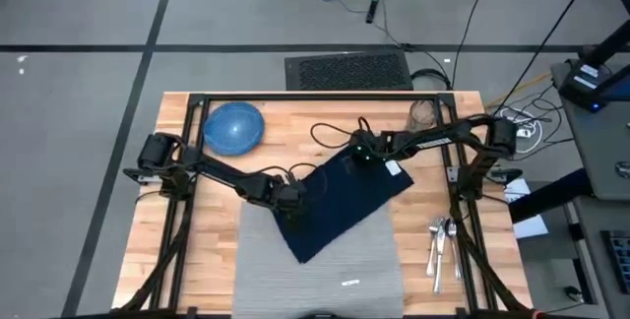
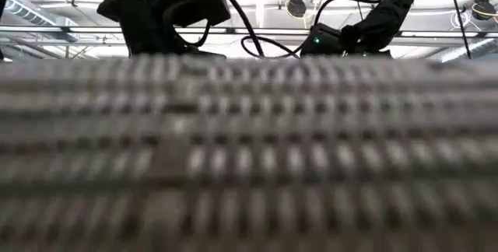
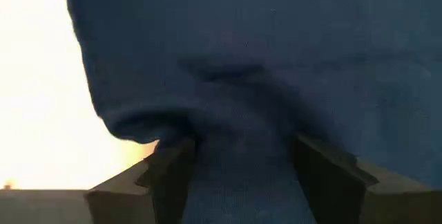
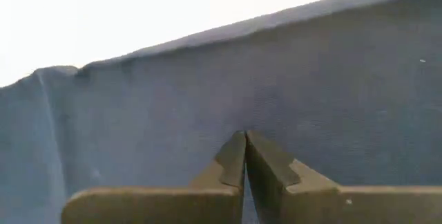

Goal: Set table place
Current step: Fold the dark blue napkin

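Table (image 1: pixel 221 250), light wood strips w/ black frame rails. Grey placemat (image 1: pixel 325 280) lies flat at the near-centre edge, small white tag (image 1: pixel 349 283) near its front. A dark navy napkin (image 1: pixel 340 201) is spread at an angle across the mat's far end, part on the mat, part on bare wood.

Left gripper (image 1: pixel 295 196) is at the napkin's left edge. In the left wrist view its two fingers (image 3: pixel 166 179) stand apart w/ a bunched fold of navy cloth (image 3: pixel 242 113) between them, not closed on it, so it doesn't have hold of the napkin.

Right gripper (image 1: pixel 362 154) is at the napkin's far corner. Right wrist view: fingers (image 4: pixel 231 162) pinched tight together, tips touching, navy cloth (image 4: pixel 276 79) right behind them. Nothing between the tips, so it isn't holding the cloth.

Blue dish (image 1: pixel 234 127) sits at the far-left corner, well apart from the mat. Cutlery (image 1: pixel 440 242) lies on the right side, near the right arm's base. A clear glass (image 1: pixel 421 115) stands at the far right edge.

Low view: mostly blurred grey mat weave (image 2: pixel 249 159), both arms above it.
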Tool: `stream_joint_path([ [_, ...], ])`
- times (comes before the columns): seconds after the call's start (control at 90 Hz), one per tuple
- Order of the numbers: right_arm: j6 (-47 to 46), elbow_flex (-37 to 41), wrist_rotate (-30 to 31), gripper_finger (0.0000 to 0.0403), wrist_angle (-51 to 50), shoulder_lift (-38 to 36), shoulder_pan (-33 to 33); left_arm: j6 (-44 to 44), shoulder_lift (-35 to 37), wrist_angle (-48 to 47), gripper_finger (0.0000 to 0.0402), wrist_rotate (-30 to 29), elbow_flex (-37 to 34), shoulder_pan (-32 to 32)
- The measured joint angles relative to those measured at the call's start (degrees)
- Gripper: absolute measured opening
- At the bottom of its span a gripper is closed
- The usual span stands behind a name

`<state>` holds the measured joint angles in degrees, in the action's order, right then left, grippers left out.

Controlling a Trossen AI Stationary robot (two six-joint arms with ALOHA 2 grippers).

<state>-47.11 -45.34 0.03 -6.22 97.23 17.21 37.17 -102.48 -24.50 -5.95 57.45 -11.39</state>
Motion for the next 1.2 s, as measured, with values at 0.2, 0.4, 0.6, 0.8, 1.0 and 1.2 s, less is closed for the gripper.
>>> stream_joint_path([
  [0.2, 0.22, 0.09, -5.35, 0.0000, 9.73, 0.81, 3.08, -5.70, 0.08, 1.37, 0.0221, 0.96, 0.22, 0.77],
  [0.4, -1.43, -0.02, -7.34, 0.0000, 11.32, -1.97, 0.23, -10.21, 5.32, -0.20, 0.0221, -5.24, 0.73, 3.09],
  [0.6, -3.36, 0.00, -0.57, 0.0000, -1.42, -2.97, -7.21, -12.58, 7.72, -5.49, 0.0221, -10.22, 0.68, 4.87],
  [0.8, -7.59, 0.04, 4.61, 0.0000, -4.68, -2.97, -11.54, -13.40, 7.71, -7.58, 0.0221, -8.24, -1.79, 6.93],
  [1.0, -7.41, 0.04, 4.61, 0.0000, -4.88, -2.75, -10.15, -6.09, 7.74, -11.76, 0.0221, -0.16, -6.51, 5.65],
  [1.2, -5.64, 0.04, 4.46, 0.0000, -4.77, -2.73, -7.21, 0.26, 8.33, -11.17, 0.0221, 0.62, -7.95, 0.34],
])
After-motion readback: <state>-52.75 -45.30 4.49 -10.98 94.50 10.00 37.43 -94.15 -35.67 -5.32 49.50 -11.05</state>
